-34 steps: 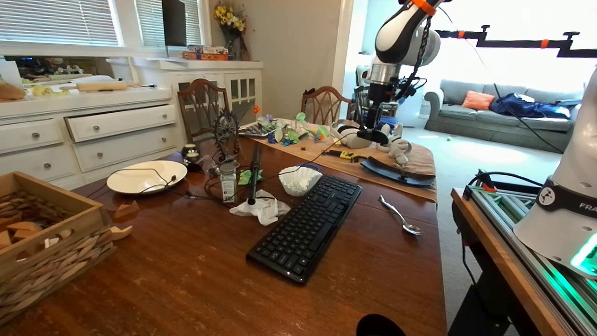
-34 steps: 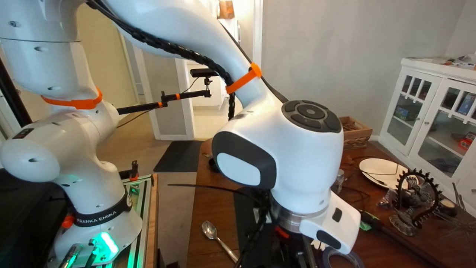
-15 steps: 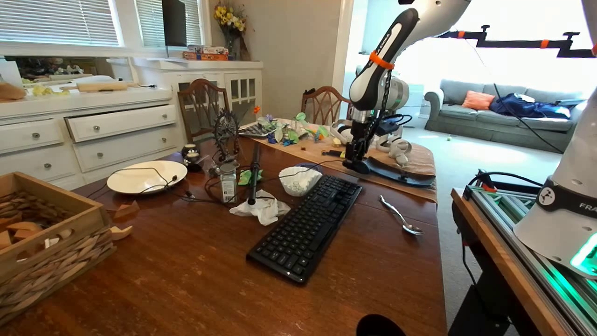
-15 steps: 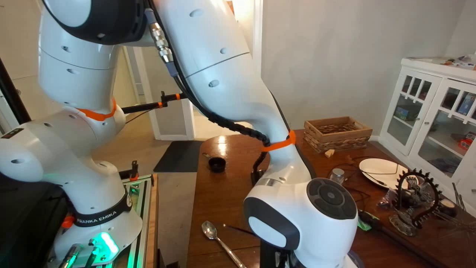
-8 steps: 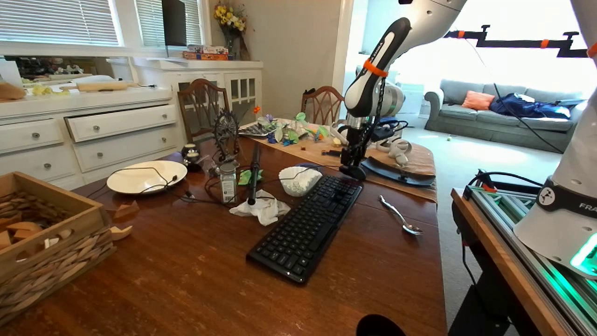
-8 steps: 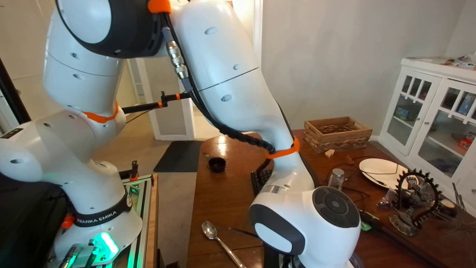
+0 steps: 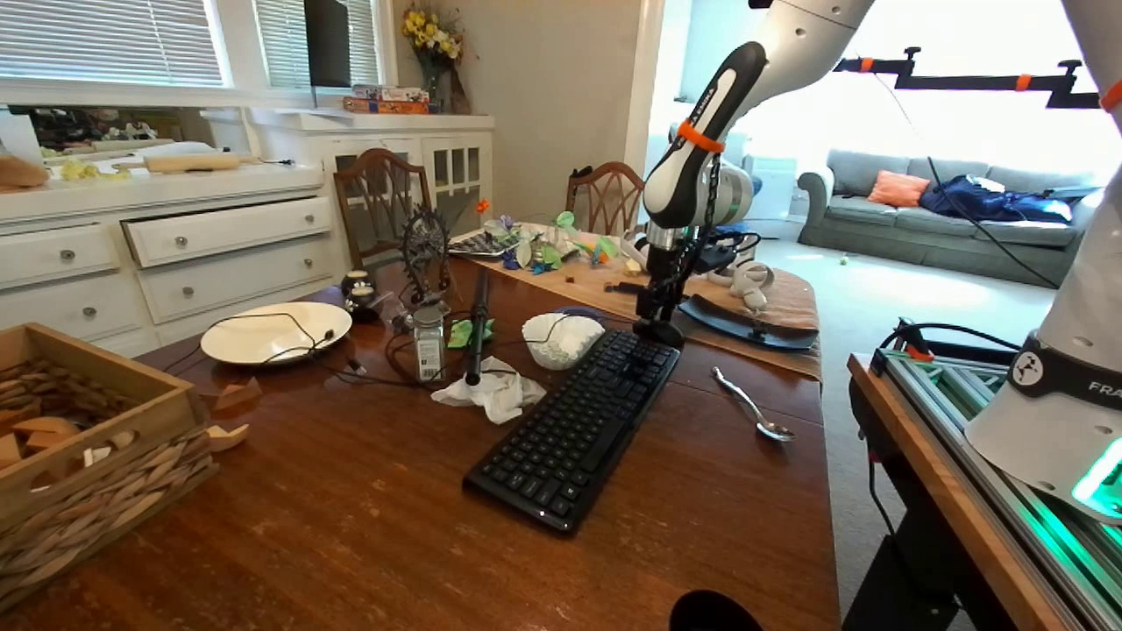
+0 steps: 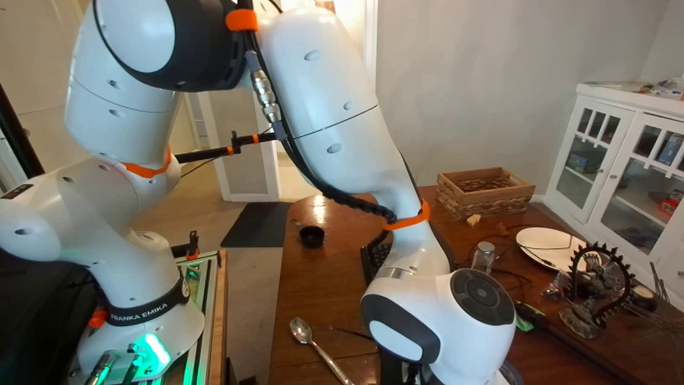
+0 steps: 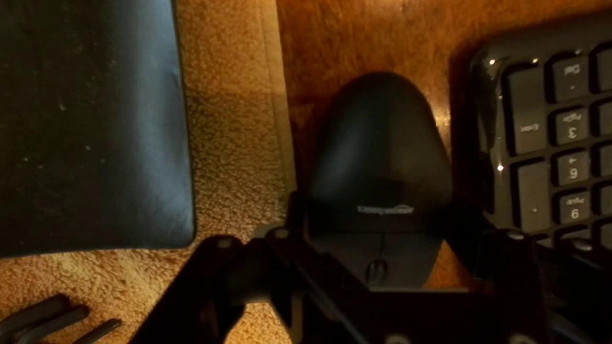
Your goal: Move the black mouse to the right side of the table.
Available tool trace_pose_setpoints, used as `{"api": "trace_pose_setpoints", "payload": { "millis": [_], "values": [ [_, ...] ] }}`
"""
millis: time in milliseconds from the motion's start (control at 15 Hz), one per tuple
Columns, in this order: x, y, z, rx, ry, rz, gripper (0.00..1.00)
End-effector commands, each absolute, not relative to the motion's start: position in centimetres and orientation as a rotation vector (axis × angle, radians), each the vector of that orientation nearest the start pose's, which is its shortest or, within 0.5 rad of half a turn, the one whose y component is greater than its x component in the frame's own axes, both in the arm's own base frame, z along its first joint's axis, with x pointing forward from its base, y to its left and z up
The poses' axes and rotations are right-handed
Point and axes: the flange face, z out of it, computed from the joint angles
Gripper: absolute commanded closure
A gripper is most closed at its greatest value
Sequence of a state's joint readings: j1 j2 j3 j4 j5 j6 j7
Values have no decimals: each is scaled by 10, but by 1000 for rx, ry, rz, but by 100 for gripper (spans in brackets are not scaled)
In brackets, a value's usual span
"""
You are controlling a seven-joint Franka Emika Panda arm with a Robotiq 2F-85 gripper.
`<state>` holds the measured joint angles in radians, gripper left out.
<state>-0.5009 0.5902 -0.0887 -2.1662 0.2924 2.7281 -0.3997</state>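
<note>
The black mouse (image 9: 382, 153) fills the middle of the wrist view, its smooth back up and its buttons nearest the gripper base. My gripper (image 9: 377, 217) has one finger against or very close to each side of it; it is opening around the mouse. In an exterior view the mouse (image 7: 659, 334) is a dark shape under the gripper (image 7: 656, 314), beside the keyboard's far end. It is at or just above the reddish-brown table (image 7: 351, 526); I cannot tell if it touches. In an exterior view the table (image 8: 320, 283) shows, but the arm hides the mouse.
The black keyboard (image 9: 550, 143) lies close on one side of the mouse; a tan mat (image 9: 234, 119) and dark curved tray (image 9: 86, 124) lie on the other. A white bowl (image 7: 561, 342) and a spoon (image 7: 754, 405) are nearby. A jar (image 7: 429, 346) stands farther off.
My gripper has come down from above the mat to the keyboard's far end, with a dark mouse-like shape at its fingertips. In the last half second it has shifted only slightly.
</note>
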Motion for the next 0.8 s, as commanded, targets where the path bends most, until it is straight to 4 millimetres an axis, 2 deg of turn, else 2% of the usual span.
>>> {"api": "trace_pose_setpoints", "payload": {
  "millis": [0,133,267,400,600,733],
  "values": [
    [452,-312,129,-3025,624,-29,0],
    [446,-308,155,-3055,597,-22,0],
    [432,-298,181,-3050,511,51,0],
    [415,-281,208,-2990,410,126,0],
    [384,-255,249,-2902,359,199,0],
    [366,-243,274,-2919,308,206,0]
  ]
}}
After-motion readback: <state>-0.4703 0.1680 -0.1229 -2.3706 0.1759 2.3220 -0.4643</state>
